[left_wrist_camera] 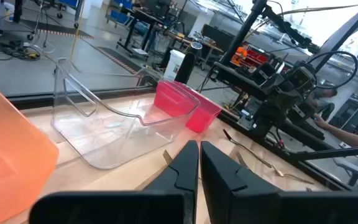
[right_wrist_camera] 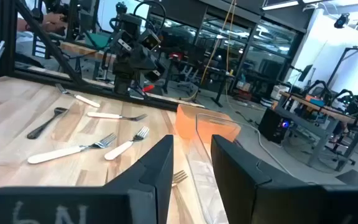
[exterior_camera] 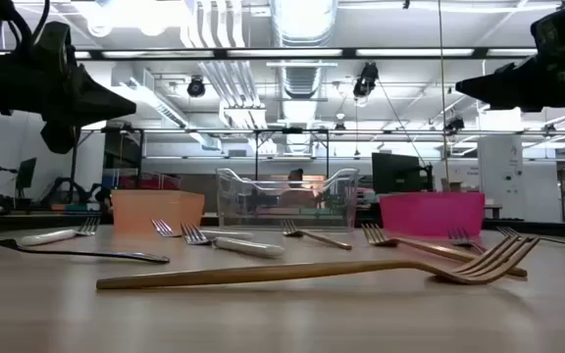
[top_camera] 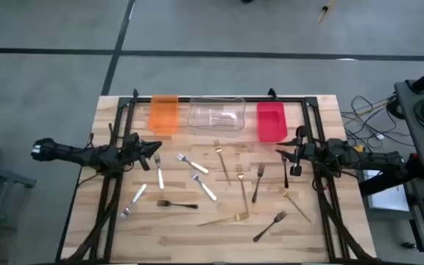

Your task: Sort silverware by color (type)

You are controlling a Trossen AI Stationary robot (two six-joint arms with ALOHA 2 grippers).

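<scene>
Your left end effector hovers clenched, right end effector parted, both empty | silverware scattered across bench | likely light, stiff, slippery: pinch mid-handle.

Silverware, about a dozen slim forks, all lying flat and scattered in front of the clear bin: four white-handled forks are sitting in front of it towards its left, with one black fork lying crosswise just beyond them. Gold forks are lying straight in front of the bin and a little right, one long gold fork among them, while dark forks are lying further right, one farthest from the bin.
</scene>
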